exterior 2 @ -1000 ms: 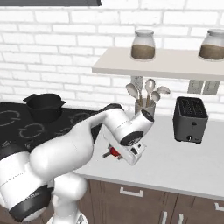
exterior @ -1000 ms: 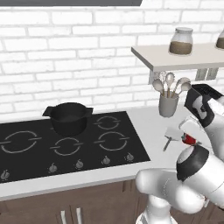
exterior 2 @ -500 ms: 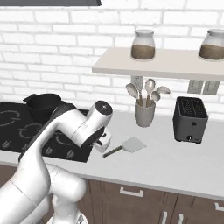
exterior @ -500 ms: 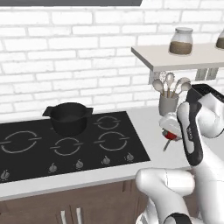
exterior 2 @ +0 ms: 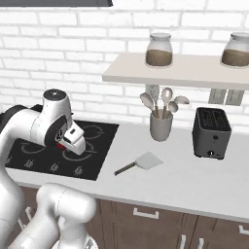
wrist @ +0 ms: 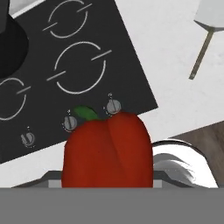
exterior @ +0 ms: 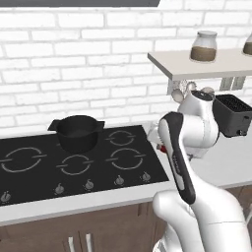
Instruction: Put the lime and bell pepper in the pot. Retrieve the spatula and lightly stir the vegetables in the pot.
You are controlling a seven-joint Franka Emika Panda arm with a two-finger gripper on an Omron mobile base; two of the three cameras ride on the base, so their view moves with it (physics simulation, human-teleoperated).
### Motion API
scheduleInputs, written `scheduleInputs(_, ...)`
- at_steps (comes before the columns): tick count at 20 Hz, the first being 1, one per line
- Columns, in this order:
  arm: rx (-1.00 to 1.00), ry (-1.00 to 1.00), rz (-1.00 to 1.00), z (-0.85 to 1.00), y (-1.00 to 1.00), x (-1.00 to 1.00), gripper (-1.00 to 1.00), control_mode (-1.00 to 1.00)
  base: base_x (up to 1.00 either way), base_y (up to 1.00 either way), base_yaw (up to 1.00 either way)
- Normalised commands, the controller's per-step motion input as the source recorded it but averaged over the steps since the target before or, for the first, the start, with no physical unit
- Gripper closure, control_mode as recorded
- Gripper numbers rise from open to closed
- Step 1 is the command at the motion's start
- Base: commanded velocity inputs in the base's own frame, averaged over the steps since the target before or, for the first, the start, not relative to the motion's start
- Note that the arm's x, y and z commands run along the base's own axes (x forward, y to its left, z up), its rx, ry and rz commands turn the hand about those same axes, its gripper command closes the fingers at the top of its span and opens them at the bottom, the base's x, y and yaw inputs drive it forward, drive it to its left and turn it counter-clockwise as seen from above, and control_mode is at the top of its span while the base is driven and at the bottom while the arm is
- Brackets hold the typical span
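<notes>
My gripper (exterior 2: 67,144) is shut on the red bell pepper (wrist: 107,148), which has a green stem and hides the fingertips in the hand view. It hangs over the right part of the black hob (exterior: 74,165), above the knob row. The black pot (exterior: 78,131) stands on the rear burner, well to the left of the gripper, and its rim shows as a dark curve (wrist: 8,48) in the hand view. The pale grey spatula (exterior 2: 138,164) lies flat on the counter right of the hob, with its handle (wrist: 201,52) seen from above. The lime is out of view.
A grey holder with round spoons (exterior 2: 161,125) stands behind the spatula. A dark toaster (exterior 2: 211,133) sits further right. A wall shelf (exterior 2: 194,73) with two jars hangs above them. Hob knobs (wrist: 113,106) line the front edge.
The arm has swung left from the counter by the spatula to the hob's right side, carrying the bell pepper with it. The spatula and pot have stayed put.
</notes>
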Motion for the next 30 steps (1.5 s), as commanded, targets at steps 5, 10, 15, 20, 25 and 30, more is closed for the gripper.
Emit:
scheduleInputs(5,0.0,0.03,-0.01,0.0,0.0,0.0,1.0,-1.0,0.0,0.0,0.0)
scheduleInputs(10,0.0,0.0,0.0,0.0,0.0,0.0,1.0,-1.0,0.0,0.0,0.0)
scheduleInputs(15,0.0,0.02,0.0,0.0,0.03,0.0,1.0,1.0,0.0,0.34,0.0)
scheduleInputs(20,0.0,0.0,0.0,0.0,0.0,0.0,1.0,1.0,0.0,1.0,0.0)
scheduleInputs(25,0.0,0.0,0.0,0.0,0.0,0.0,1.0,1.0,0.0,1.0,0.0)
scheduleInputs(30,0.0,0.0,0.0,0.0,0.0,0.0,1.0,1.0,0.07,0.61,0.0)
